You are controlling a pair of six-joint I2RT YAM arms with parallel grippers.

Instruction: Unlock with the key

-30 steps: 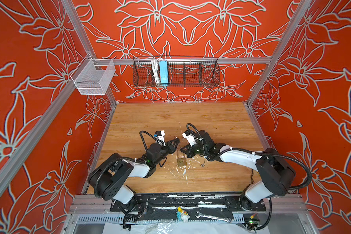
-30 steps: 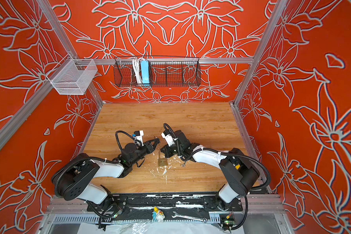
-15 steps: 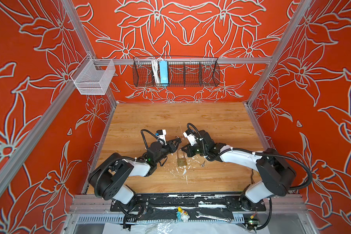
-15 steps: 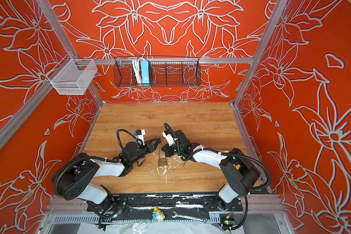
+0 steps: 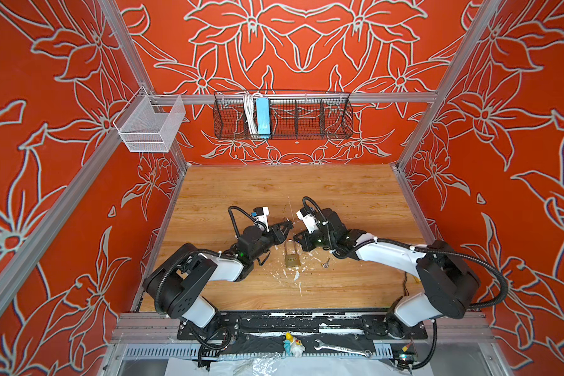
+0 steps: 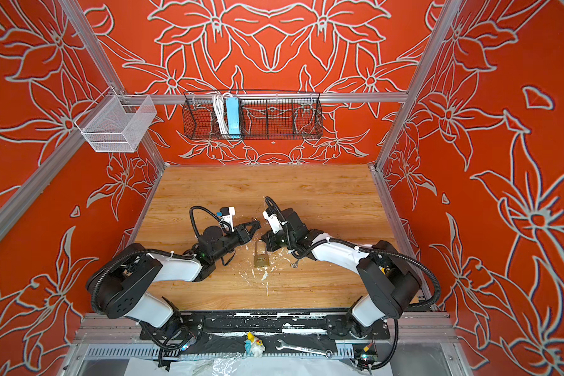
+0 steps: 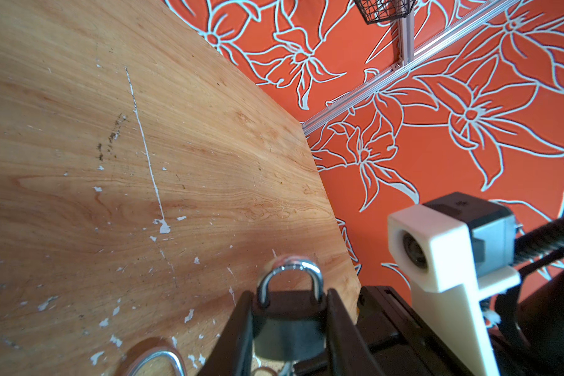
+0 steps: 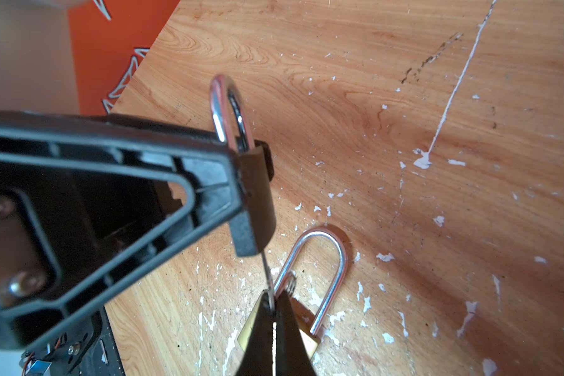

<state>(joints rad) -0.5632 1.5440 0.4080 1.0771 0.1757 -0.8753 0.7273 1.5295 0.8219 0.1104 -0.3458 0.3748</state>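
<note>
My left gripper (image 5: 287, 224) is shut on a small dark padlock (image 7: 288, 315), holding it above the table with its silver shackle (image 7: 288, 270) sticking out past the fingertips. My right gripper (image 8: 272, 306) is shut on a thin key (image 8: 266, 276). Seen edge-on in the right wrist view, the key's blade reaches the underside of the dark padlock (image 8: 256, 195). In both top views the two grippers meet tip to tip at mid-table, the right gripper (image 6: 263, 235) just right of the left gripper (image 6: 256, 224).
A brass padlock (image 5: 292, 257) with a long shackle (image 8: 326, 257) lies flat on the wooden table (image 5: 274, 188) just below the grippers. A loose key (image 5: 325, 263) lies to its right. A wrench (image 5: 342, 347) and a toy figure (image 5: 293, 341) sit on the front rail.
My left gripper has edged slightly away and toward the right gripper with the padlock in it. The right gripper has also edged slightly away and to the right.
</note>
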